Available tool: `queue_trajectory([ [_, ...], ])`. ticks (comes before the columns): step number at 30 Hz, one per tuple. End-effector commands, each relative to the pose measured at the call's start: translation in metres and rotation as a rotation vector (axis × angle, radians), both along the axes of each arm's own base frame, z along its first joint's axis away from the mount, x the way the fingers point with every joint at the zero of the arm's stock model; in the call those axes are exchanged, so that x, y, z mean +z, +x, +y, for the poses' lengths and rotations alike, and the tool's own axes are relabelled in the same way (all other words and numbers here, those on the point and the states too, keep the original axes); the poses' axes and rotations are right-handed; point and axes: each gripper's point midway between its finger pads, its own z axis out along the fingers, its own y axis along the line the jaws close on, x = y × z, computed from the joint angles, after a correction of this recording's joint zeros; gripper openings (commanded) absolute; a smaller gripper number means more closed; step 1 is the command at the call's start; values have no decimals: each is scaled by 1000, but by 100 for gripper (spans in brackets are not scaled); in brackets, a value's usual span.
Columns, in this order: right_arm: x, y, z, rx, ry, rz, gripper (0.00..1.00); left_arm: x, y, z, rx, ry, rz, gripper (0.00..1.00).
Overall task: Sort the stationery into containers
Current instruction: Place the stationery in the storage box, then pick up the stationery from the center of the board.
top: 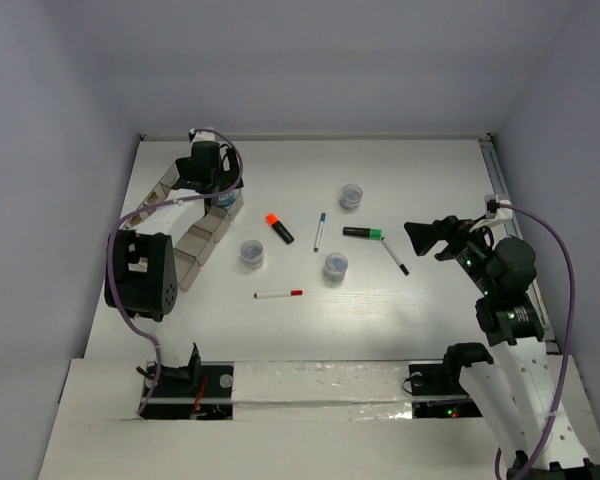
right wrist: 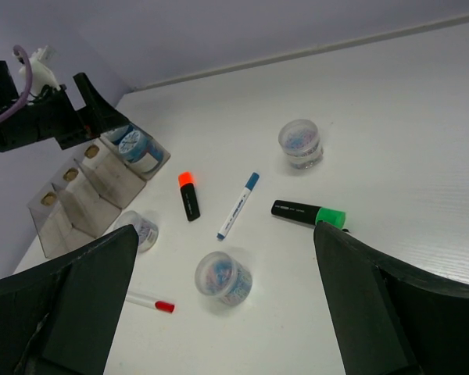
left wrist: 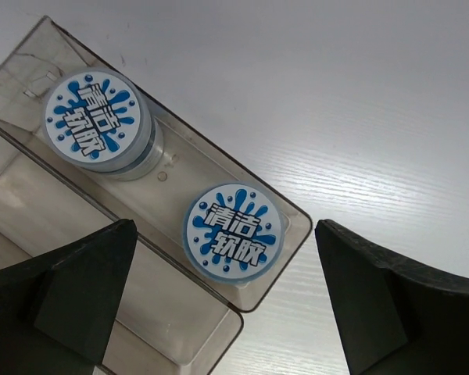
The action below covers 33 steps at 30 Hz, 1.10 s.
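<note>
Left tool spread over the organiser tray at the table's far left corner. Inside, near jar and far jar both read "清洁软胶" (blue splash labels). Right tool spread, holding nothing.

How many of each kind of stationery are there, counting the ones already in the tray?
Jars: 5 (3 on the table; 2 in the tray:)
Pens: 3 ()
Highlighters: 2 ()
Total: 10
</note>
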Motion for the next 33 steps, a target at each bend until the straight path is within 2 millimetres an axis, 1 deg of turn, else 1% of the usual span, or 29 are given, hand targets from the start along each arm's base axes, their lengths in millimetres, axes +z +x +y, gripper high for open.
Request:
queue_trajectory([
  [1, 12, 0, 3, 18, -6, -50, 100, 103, 4, -4, 0, -81, -230, 99],
  [2, 12, 1, 4, 24, -6, -49, 100, 135, -4, -12, -37, -124, -291, 99],
  [4, 13, 2, 7, 41, -4, -46, 100, 168, -19, -28, -83, -192, -359, 99],
  [5, 12, 3, 8, 48, -4, -37, 100, 200, -37, -36, -124, -226, -425, 99],
  [6, 14, 3, 10, 58, -2, -37, 100, 214, -48, -43, -151, -249, -459, 99],
  [7, 14, 2, 13, 79, 0, -34, 100, 225, -61, -53, -190, -264, -478, 99],
  [8, 15, 1, 15, 90, 4, -32, 100, 244, -84, -57, -226, -282, -525, 99],
  [9, 14, 2, 17, 103, 11, -23, 100, 251, -97, -61, -249, -291, -542, 99],
  [10, 16, 1, 22, 130, 25, -19, 100, 254, -109, -59, -253, -297, -554, 99],
  [11, 16, 1, 25, 146, 34, -14, 100, 259, -134, -62, -308, -316, -578, 99],
  [12, 14, 3, 29, 165, 61, 9, 100, 258, -147, -65, -335, -324, -588, 99],
  [13, 19, 5, 32, 185, 76, -6, 100, 257, -159, -65, -355, -322, -599, 99],
  [14, 20, 1, 42, 237, 94, 1, 100, 254, -181, -61, -379, -306, -625, 99],
  [15, 26, 2, 48, 265, 117, -15, 100, 249, -192, -57, -378, -297, -622, 99],
  [16, 23, 2, 63, 316, 122, 5, 100, 244, -202, -52, -369, -286, -618, 99],
  [17, 23, 4, 72, 335, 124, 11, 100, 246, -221, -43, -351, -269, -657, 99],
  [18, 23, 6, 82, 353, 106, 6, 100, 241, -230, -36, -331, -257, -650, 99],
  [19, 21, 7, 95, 374, 87, 13, 100, 239, -238, -31, -317, -252, -660, 99],
  [20, 21, 9, 123, 399, 56, 28, 100, 243, -254, -21, -286, -249, -705, 99],
  [22, 12, 14, 148, 421, -23, 43, 100, 240, -266, -12, -258, -239, -719, 99],
  [23, 5, 19, 171, 441, -54, 67, 100, 242, -275, -7, -243, -237, -746, 99],
  [25, -3, 29, 187, 445, -89, 74, 100, 236, -280, -1, -222, -223, -734, 99],
  [26, -24, 37, 199, 452, -124, 118, 100, 234, -284, 5, -197, -215, -741, 99],
  [27, -19, 38, 214, 471, -134, 109, 100, 231, -287, 8, -183, -213, -739, 99],
  [29, -35, 47, 231, 470, -206, 129, 100, 220, -293, 15, -150, -218, -738, 99],
  [30, -53, 49, 253, 498, -274, 159, 100, 214, -295, 17, -135, -219, -737, 99],
  [31, -61, 50, 262, 501, -308, 170, 100, 210, -296, 20, -115, -229, -743, 99],
  [32, -69, 57, 266, 466, -348, 176, 100, 203, -300, 28, -76, -228, -755, 99],
  [33, -81, 56, 270, 462, -395, 206, 100, 204, -301, 30, -66, -234, -770, 99],
])
